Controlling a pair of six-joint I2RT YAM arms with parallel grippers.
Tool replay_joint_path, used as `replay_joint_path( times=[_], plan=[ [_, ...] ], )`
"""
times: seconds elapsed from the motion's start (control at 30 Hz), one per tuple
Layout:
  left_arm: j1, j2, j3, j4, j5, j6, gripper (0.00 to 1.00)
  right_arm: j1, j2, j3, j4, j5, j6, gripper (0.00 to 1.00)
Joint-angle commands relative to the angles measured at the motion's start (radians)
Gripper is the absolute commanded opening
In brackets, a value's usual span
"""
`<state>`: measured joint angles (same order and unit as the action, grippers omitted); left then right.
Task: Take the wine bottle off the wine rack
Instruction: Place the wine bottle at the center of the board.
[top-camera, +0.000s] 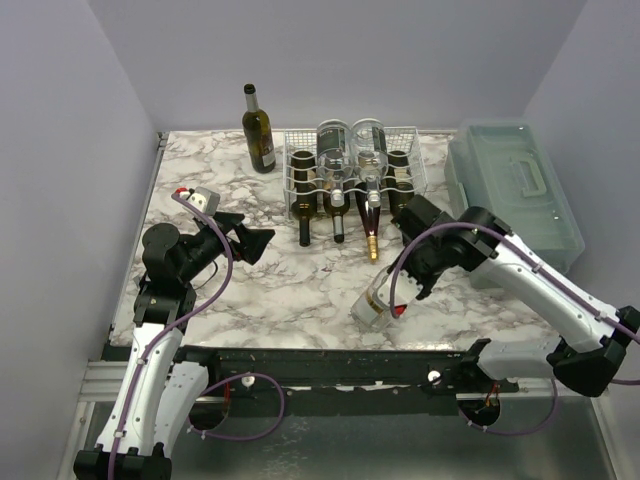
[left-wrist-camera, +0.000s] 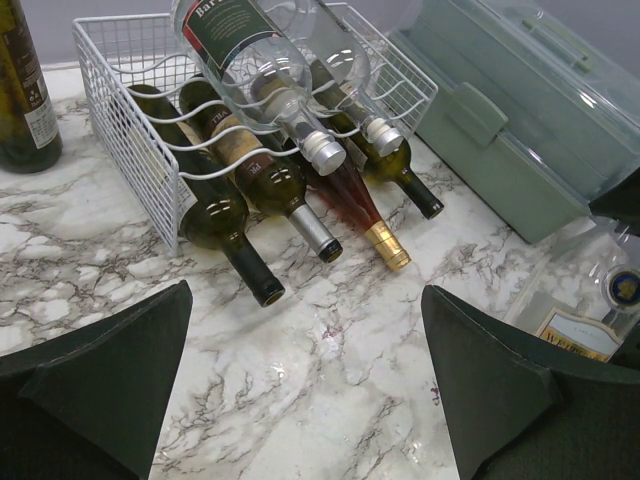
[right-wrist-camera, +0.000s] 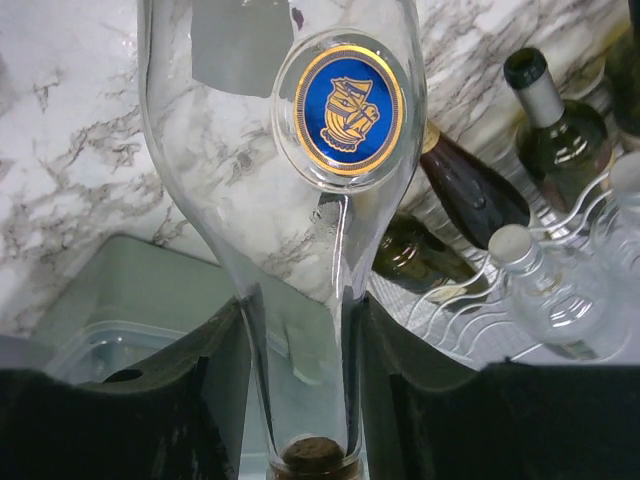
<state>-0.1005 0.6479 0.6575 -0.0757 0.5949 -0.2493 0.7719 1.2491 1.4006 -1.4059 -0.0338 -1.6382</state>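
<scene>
The white wire wine rack (top-camera: 292, 170) (left-wrist-camera: 125, 120) stands at the back of the marble table. Its lower tier holds several dark bottles and two clear ones (top-camera: 340, 150) lie on top. A clear wine bottle (top-camera: 372, 306) (right-wrist-camera: 290, 170) with a blue and gold emblem is out of the rack, tilted over the table's front. My right gripper (top-camera: 408, 278) (right-wrist-camera: 300, 330) is shut on its corked neck. My left gripper (top-camera: 262, 242) (left-wrist-camera: 305, 290) hangs open over bare marble, left of the rack, holding nothing.
A dark green bottle (top-camera: 258, 130) (left-wrist-camera: 25, 90) stands upright left of the rack. A translucent green-grey box with a handle (top-camera: 515, 190) (left-wrist-camera: 530, 120) lies along the right edge. The necks of the racked bottles (top-camera: 372, 240) stick out forward over the table.
</scene>
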Motion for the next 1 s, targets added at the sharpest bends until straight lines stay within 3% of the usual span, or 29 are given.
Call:
replay_joint_path(
  times=[0.0,0.2,0.4,0.57,0.8,0.97],
  plan=[
    [-0.005,-0.005,-0.013,0.022,0.011,0.01,0.99,0.16,-0.004,-0.004,0.096,0.196,0.084,0.0],
    [-0.007,-0.014,-0.013,0.022,0.013,0.009,0.99,0.378,0.08,0.005,0.086,0.429,0.227,0.0],
    [-0.007,-0.018,-0.011,0.022,0.017,0.004,0.99,0.466,0.152,-0.027,0.114,0.638,0.313,0.0],
    [-0.006,-0.022,-0.01,0.022,0.021,0.002,0.99,0.493,0.185,-0.03,0.121,0.686,0.342,0.01],
    [-0.006,-0.023,-0.009,0.022,0.023,0.001,0.99,0.511,0.228,-0.029,0.121,0.699,0.372,0.15],
    [-0.007,-0.021,-0.01,0.022,0.024,0.001,0.99,0.523,0.248,-0.035,0.116,0.704,0.392,0.32]
  ],
)
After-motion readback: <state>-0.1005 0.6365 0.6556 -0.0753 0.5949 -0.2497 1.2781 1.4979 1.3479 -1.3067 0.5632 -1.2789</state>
